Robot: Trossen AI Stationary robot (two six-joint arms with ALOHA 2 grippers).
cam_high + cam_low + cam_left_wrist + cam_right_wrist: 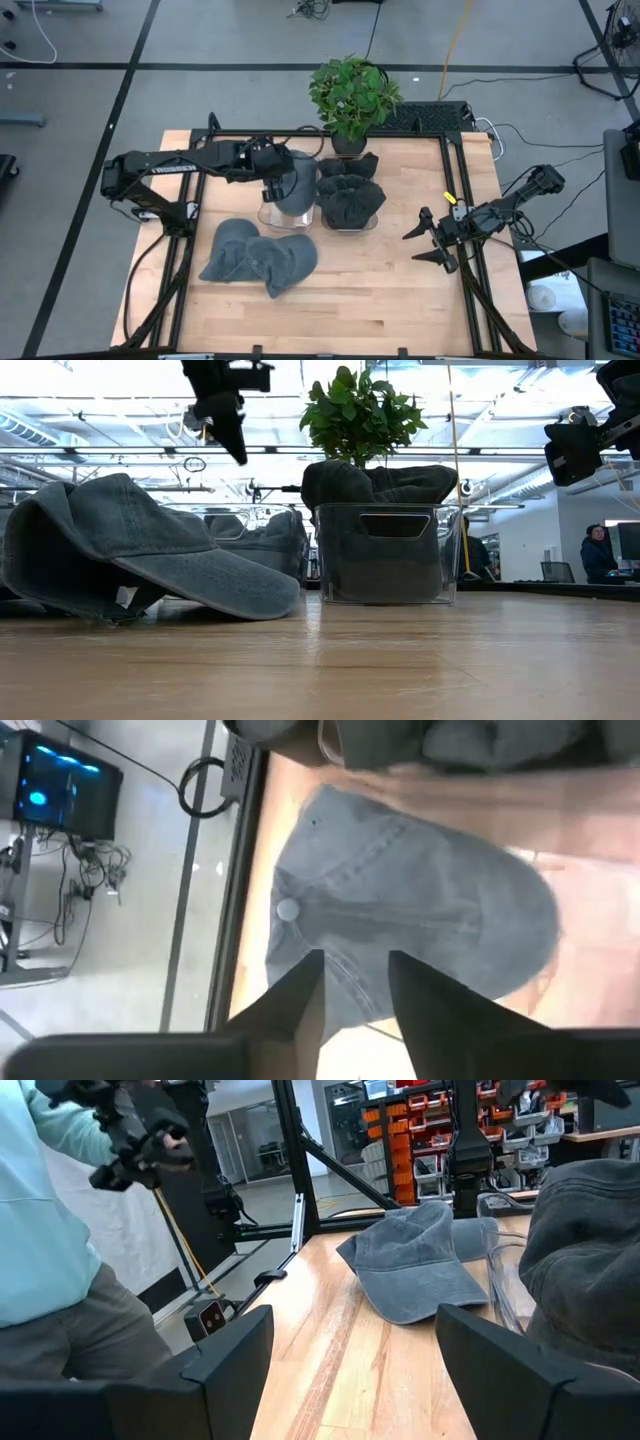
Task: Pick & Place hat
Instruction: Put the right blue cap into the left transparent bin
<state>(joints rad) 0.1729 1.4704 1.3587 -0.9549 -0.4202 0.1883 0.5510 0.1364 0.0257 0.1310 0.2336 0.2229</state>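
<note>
While the left gripper [275, 187] is positioned above a clear bin [283, 214] near the middle of the tabletop [380, 290], a grey hat [420, 920] is seen directly beneath it in the left wrist view, resting in that bin. The left gripper's fingers [300, 1000] are parted by a narrow gap and nothing is pinched between them; the hat lies just beyond the tips, and contact cannot be judged.

A second clear bin [350, 222] is placed just beside the first, toward the right arm, and is filled with dark hats [350, 195] piled above its rim. In the low view this bin [388, 552] is shown upright, with the dark hats [380, 482] bulging over its top.

Two more grey hats [258, 258] are laid loose on the tabletop in front of the bins, overlapping each other. One of them [130, 550] is shown large in the low view, brim down on the wood.

A potted plant [352, 98] is set at the far edge of the tabletop, behind the bins.

The right gripper [428, 245] is held at the right side of the tabletop, well apart from the bins, with its fingers [235, 1345] spread wide and empty.

A person [50, 1250] in a light top is recorded beside the tabletop in the right wrist view.
</note>
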